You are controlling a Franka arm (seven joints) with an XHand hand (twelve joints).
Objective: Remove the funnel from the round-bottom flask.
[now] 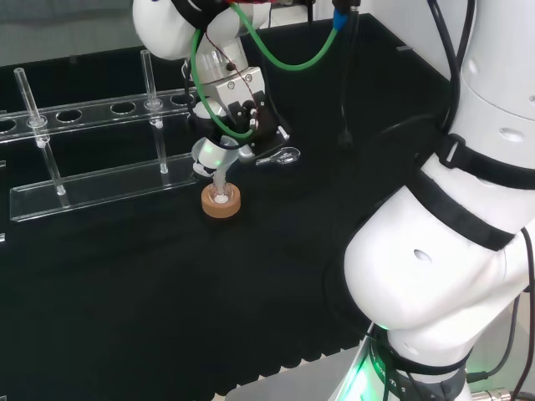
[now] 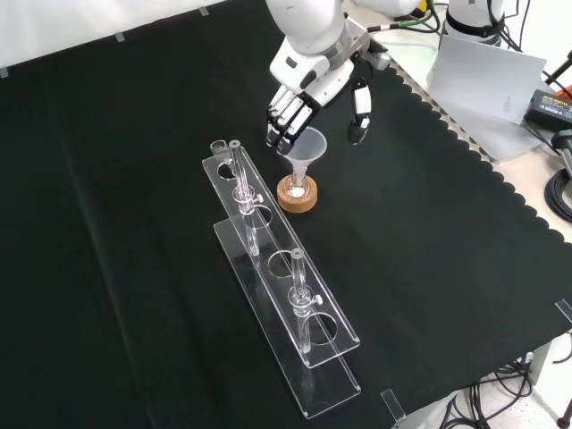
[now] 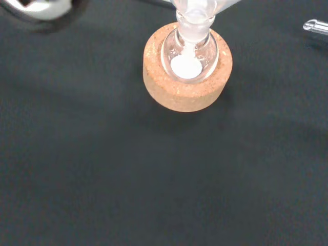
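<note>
Funnel (image 2: 306, 146) upright in the flask (image 2: 297, 185), stem vertical.
Hand (image 2: 308, 85) just above its rim; fingers (image 2: 284, 121) curled beside the bowl, thumb opposite; whether they grasp it, I cannot tell.

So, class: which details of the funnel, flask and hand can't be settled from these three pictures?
- Head view: the funnel is mostly covered by the hand, so any contact is hidden.
- Front view: the fingers reach the funnel's rim, but a grip can't be confirmed.
- Wrist view: the funnel's cone is cut off by the edge.
- Every view: the clear flask in the cork ring has an unclear outline.
</note>
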